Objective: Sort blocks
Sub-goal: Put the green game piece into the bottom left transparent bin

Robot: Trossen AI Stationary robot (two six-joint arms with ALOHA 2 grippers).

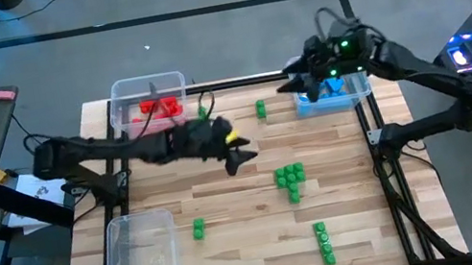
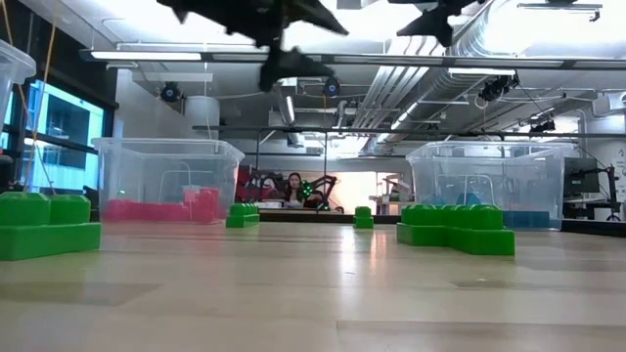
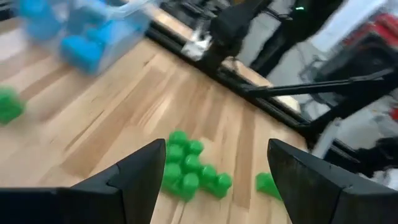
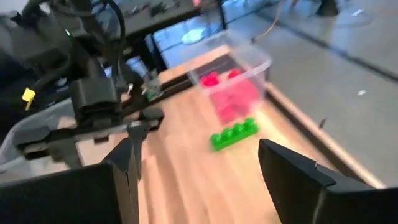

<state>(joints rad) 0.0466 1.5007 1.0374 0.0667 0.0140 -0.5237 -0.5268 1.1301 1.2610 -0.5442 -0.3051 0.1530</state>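
Item: my left gripper point(image 1: 242, 157), fingers apart and empty, above mid-desk point(image 1: 232, 221). Its wrist view shows the knobbed tops of the green cluster point(image 3: 189, 167) just beyond my fingers. The high view gives the full spread: loose green blocks point(image 1: 322, 241) on the near planks, one green block point(image 1: 198, 228) by the empty clear bin point(image 1: 141, 258). Farther: red blocks point(image 1: 159, 108) in the far-left bin point(image 1: 146, 88), blue blocks point(image 1: 334, 89) in the far-right bin point(image 1: 364, 86). My right gripper point(image 1: 290, 82), also spread and empty, hangs at that bin. Only the low view shows a person point(image 2: 292, 189) beyond the desk.
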